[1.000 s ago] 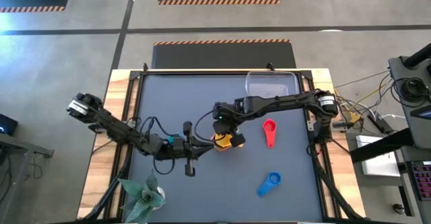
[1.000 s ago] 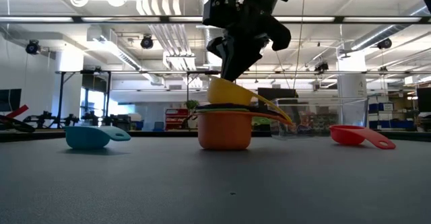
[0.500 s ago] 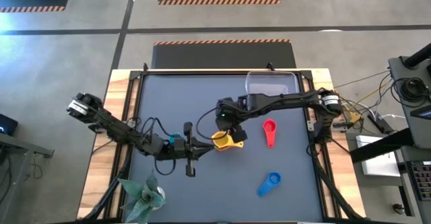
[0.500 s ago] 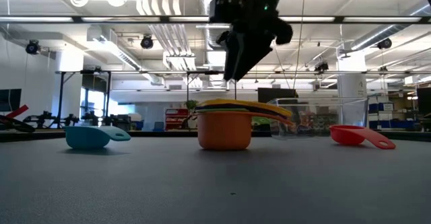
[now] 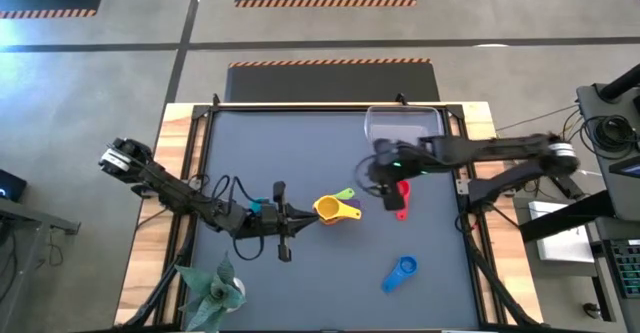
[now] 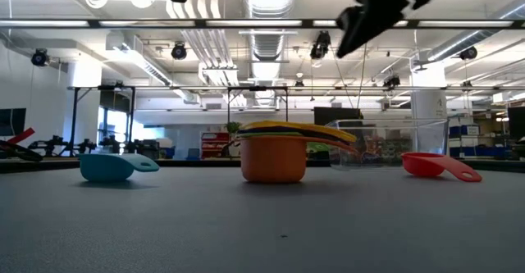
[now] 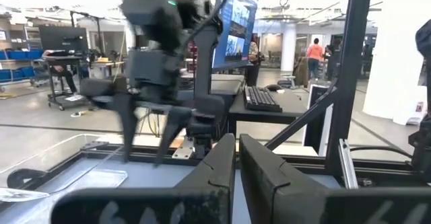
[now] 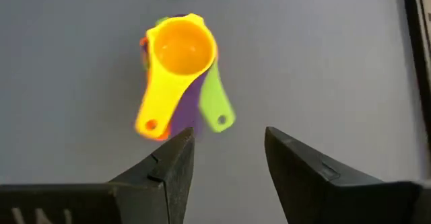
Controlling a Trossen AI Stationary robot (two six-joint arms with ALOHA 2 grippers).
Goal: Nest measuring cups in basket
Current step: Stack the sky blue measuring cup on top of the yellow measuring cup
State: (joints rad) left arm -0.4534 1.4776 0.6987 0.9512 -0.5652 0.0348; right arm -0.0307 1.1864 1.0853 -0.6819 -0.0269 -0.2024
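Note:
A stack of nested measuring cups (image 5: 335, 210) stands on its orange bottom cup (image 6: 273, 160) mid-table. The yellow cup (image 8: 176, 52) is on top, and green and purple handles fan out beneath it. The red cup (image 5: 402, 205) and the blue cup (image 5: 400, 271) lie apart on the mat, and the clear basket (image 5: 403, 125) sits at the far edge. My right gripper (image 5: 385, 180) is open and raised above the mat between the stack and the red cup. My left gripper (image 5: 305, 216) is shut, raised, just left of the stack. My left gripper's fingertips (image 5: 312, 216) end well above the stack's height, to its left. They do not touch it, and the left wrist view shows no cup. My right gripper touches nothing.
A small artificial plant (image 5: 212, 291) stands at the near left corner. Wooden borders and black rails frame the dark mat. Bare mat (image 5: 300, 153) lies between the stack and the far edge, and more at the near middle.
My right gripper let go of the yellow cup, rose, and moved toward the table's right edge, ending over the red cup. The yellow cup, tilted on the stack a second ago, now sits level inside it.

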